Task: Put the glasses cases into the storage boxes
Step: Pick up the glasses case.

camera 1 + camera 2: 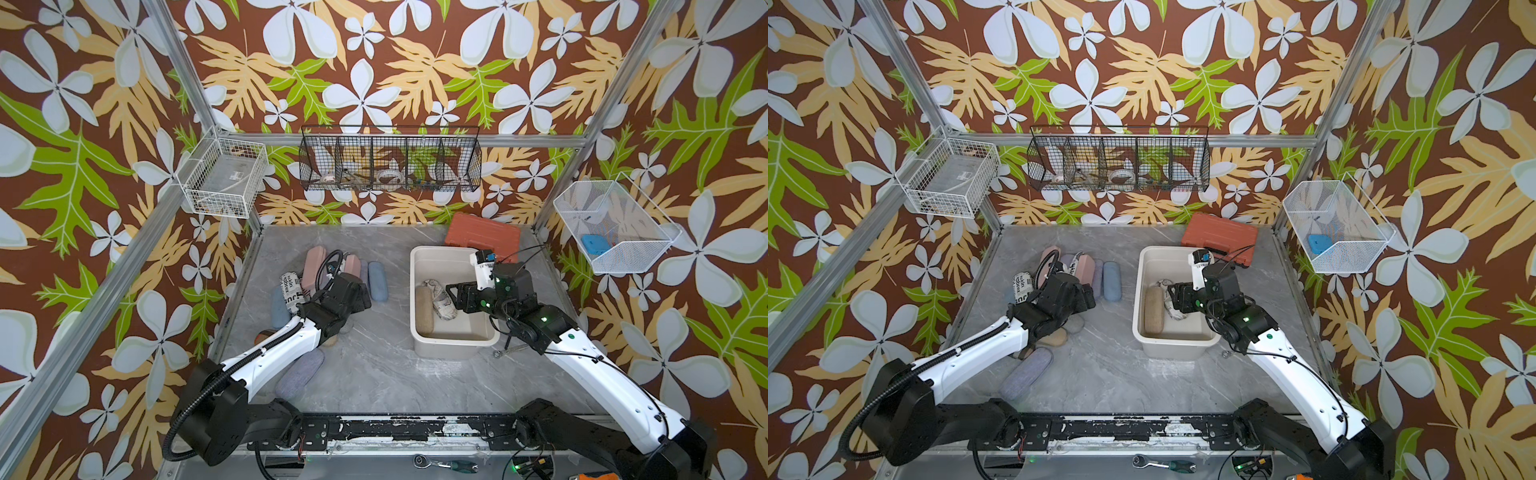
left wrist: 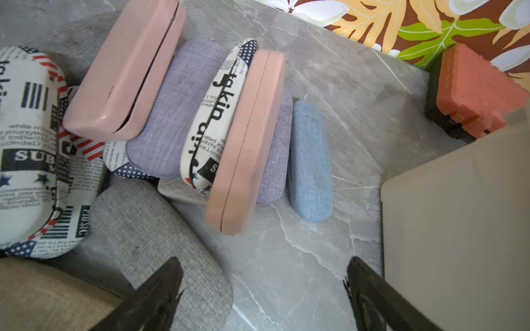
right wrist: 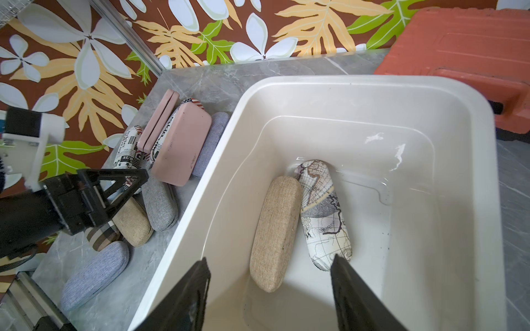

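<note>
1. Nearest, a ratchet [image 1: 446, 463] lies below the base rail. One grey-lavender case [image 1: 300, 373] lies alone beside the left forearm.
2. The left arm hides much of the pile of glasses cases [image 1: 309, 266]. A tan case [image 3: 132, 226] and a plaid case [image 3: 101, 236] beneath it show plainly only in the right wrist view.
3. The left gripper [image 2: 263, 266] hangs over the pile's near edge, fingers spread wide with nothing between them.
4. The cream tub [image 1: 455, 345] holds a woven case [image 3: 275, 232] touching a map-print case [image 3: 324, 212].
5. The right gripper [image 3: 269, 259] hangs above them, fingers apart and empty. In both top views it covers part of the map-print case.
6. A light blue case [image 2: 311, 160] ends the pile on the tub side.
7. Behind, the orange-red tool case [image 1: 482, 235] is partly blocked by the right wrist. The black wire basket [image 1: 390, 158] holds things too small to name.
</note>
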You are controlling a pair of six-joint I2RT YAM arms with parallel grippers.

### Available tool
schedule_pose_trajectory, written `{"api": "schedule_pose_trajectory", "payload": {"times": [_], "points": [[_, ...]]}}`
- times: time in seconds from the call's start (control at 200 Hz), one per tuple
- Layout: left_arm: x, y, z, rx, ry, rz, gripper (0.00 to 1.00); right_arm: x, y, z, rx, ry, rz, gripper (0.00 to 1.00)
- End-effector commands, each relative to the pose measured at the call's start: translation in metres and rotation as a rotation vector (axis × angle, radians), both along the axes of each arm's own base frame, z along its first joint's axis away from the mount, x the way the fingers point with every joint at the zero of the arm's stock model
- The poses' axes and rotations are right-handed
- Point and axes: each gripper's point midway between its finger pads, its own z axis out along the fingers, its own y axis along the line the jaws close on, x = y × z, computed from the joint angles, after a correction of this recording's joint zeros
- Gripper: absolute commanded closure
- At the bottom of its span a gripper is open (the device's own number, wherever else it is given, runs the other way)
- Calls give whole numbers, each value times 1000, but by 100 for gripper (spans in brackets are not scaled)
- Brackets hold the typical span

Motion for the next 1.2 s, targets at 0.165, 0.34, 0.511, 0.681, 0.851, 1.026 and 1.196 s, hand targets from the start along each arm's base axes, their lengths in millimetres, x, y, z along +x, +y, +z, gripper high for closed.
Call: {"api": "schedule_pose_trajectory", "payload": {"times": [0.165,0.34,0.511,0.681,0.851,1.026,1.196], "points": [[16,12,-18,45,63,0,18,-9,0,6,39,-14,7,34],[28,4,-20,44,62,-38,21,-10,-1,6,32,-12,9,34],[41,0,-28,78,91,-42,29,-12,2,7,59,-10,19,35],[44,6,-36,111,105,-5,31,-15,-2,12,50,-21,10,35],[41,5,-34,94,98,-14,29,-14,1,10,50,-14,23,35],[37,11,-36,110,97,-3,24,-12,3,5,61,-12,22,34],[33,13,-48,130,113,-14,19,-10,5,1,53,-2,31,32]]}}
